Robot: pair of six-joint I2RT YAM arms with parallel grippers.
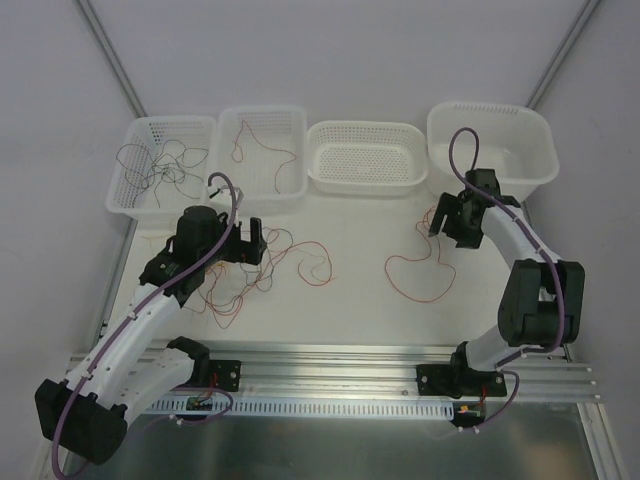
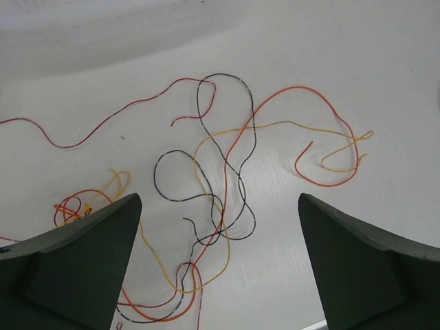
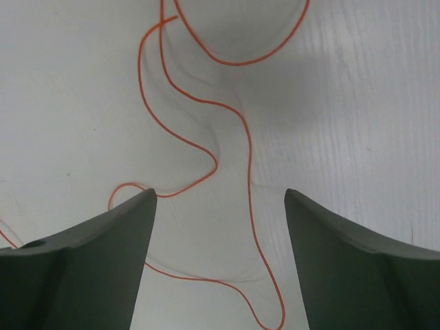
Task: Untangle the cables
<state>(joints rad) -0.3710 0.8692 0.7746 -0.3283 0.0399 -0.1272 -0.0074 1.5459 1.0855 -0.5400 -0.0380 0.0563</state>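
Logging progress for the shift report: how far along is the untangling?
Looks partly done: dark wires lie in the leftmost basket, one red wire in the second basket. In hand: nothing; the left tool is open over the tangle, the right tool open over a lone orange-red wire. Left: that multicoloured tangle on the table.

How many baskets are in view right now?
4, in a row along the far edge: far-left basket, second basket beside it, third basket centre-right, largest basket far right.

- Left arm (image 1: 130,335), lower left of the overhead view: white shells, black joints, thin purple hose (image 1: 225,183).
- Right arm (image 1: 510,235), at right: same build.
- Left gripper (image 2: 218,199): dark grey wedge fingers (image 2: 75,261).
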